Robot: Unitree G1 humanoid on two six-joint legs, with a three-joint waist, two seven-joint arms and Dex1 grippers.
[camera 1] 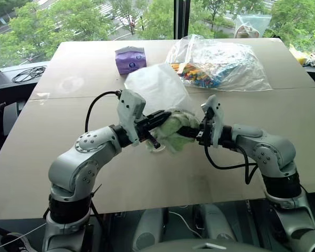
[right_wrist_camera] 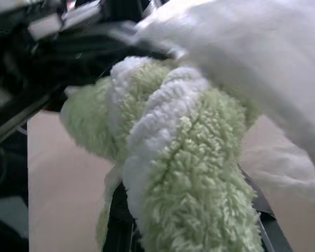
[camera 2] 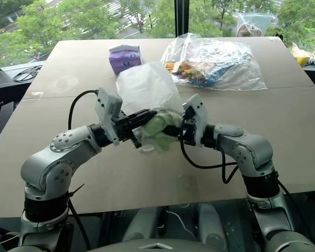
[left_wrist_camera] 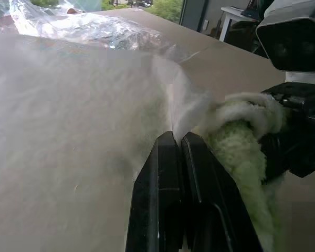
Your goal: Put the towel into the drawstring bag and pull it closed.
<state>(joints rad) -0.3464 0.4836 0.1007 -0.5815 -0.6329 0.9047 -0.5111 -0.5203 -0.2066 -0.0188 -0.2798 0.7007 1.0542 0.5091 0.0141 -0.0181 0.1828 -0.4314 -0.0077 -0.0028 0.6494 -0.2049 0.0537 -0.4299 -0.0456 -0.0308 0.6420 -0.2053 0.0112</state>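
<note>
A light green towel (camera 1: 174, 131) with a pale whitish edge. A milky white, see-through bag (camera 1: 156, 86). Black gripper fingers (left_wrist_camera: 184, 205) on silver-grey arms. A purple tissue pack (camera 1: 130, 59). A clear plastic bag (camera 1: 220, 63) filled with multicoloured pieces. A plain beige table (camera 1: 68, 147).

I'm losing the right end effector (camera 1: 195, 131) behind the towel (camera 1: 176, 131), so its fingertips are hiding from me. The drawstring bag (camera 1: 155, 86) is covering its own mouth and cords where it is meeting the towel. The right wrist view is blurring the left end effector (right_wrist_camera: 68, 47) into a dark smear.
</note>
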